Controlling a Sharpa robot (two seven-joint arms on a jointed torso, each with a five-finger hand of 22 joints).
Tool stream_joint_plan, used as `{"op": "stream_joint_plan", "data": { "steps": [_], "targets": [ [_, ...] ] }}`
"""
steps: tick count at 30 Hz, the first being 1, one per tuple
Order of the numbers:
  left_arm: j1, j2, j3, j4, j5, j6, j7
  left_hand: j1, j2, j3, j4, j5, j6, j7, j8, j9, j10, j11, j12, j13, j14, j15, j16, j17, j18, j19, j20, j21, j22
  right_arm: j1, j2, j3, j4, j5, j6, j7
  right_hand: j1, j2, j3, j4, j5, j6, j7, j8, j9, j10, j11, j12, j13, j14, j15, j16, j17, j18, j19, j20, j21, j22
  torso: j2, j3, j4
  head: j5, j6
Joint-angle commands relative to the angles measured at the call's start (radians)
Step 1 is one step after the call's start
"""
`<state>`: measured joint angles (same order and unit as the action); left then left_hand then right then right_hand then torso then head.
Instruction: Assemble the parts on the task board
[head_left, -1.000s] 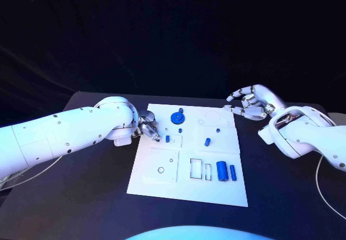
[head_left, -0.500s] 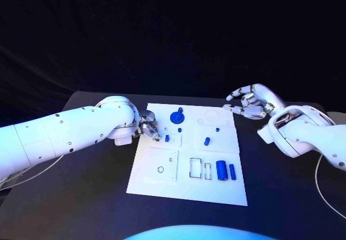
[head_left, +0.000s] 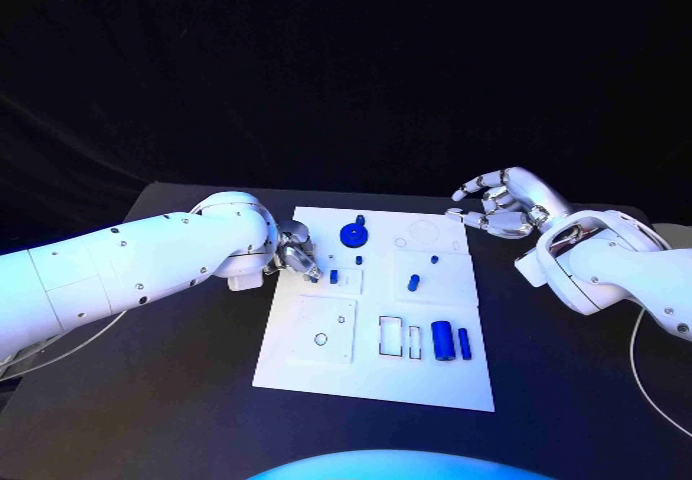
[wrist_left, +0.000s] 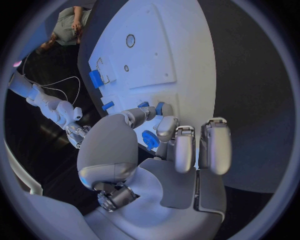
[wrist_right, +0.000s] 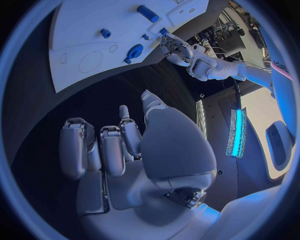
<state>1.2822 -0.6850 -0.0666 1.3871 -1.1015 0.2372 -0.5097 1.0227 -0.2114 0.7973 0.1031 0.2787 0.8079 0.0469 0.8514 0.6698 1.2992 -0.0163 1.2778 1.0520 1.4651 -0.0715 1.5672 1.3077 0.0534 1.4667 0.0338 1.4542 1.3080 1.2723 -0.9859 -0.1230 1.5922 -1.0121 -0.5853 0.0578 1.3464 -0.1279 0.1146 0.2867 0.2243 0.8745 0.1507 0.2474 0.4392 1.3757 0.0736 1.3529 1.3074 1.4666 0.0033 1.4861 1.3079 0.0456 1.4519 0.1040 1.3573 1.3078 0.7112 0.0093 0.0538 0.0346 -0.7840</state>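
The white task board (head_left: 335, 372) lies in the middle of the table. On its far part stand a blue gear-like wheel (head_left: 353, 236), a tiny peg (head_left: 359, 260), a short piece (head_left: 335, 276) and another piece (head_left: 414, 282). Two blue cylinders (head_left: 441, 341) lie side by side near its front right. My left hand (head_left: 296, 252) hovers at the board's left edge with its fingertips apart, just beside the short piece (wrist_left: 159, 107) and near the wheel (wrist_left: 149, 140); a small blue piece is between its thumb and finger. My right hand (head_left: 498, 205) hangs off the board's far right corner, loosely cupped and holding nothing (wrist_right: 125, 150).
Bare black table (head_left: 173, 380) lies on both sides of the board. Outlined slots (head_left: 392, 335) and a round hole (head_left: 320, 340) mark the board's near half. Pale cables (head_left: 649, 380) trail over the table's right and left edges.
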Motion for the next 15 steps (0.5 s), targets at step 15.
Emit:
{"op": "stream_joint_plan", "data": {
  "steps": [15],
  "targets": [
    [-0.005,-0.008,0.000,0.000,-0.009,0.006,-0.002,-0.045,-0.014,-0.134,0.101,-0.006,0.018,0.005,-0.009,-0.020,-0.003,-0.003,0.003,0.005,0.106,-0.006,0.004,0.263,-0.007,0.017,-0.006,0.002,0.052,0.000,-0.002,0.000,0.002,-0.004,0.007,0.009,-0.011,0.000,-0.004,0.000,0.006,-0.007,0.002,0.002,0.001,-0.007,-0.004,-0.007,0.031,0.050,-0.008,-0.004,0.023,0.009,-0.003,-0.003,-0.006,0.119,0.001,-0.0003,-0.0007,-0.004,0.000]
  ]
}}
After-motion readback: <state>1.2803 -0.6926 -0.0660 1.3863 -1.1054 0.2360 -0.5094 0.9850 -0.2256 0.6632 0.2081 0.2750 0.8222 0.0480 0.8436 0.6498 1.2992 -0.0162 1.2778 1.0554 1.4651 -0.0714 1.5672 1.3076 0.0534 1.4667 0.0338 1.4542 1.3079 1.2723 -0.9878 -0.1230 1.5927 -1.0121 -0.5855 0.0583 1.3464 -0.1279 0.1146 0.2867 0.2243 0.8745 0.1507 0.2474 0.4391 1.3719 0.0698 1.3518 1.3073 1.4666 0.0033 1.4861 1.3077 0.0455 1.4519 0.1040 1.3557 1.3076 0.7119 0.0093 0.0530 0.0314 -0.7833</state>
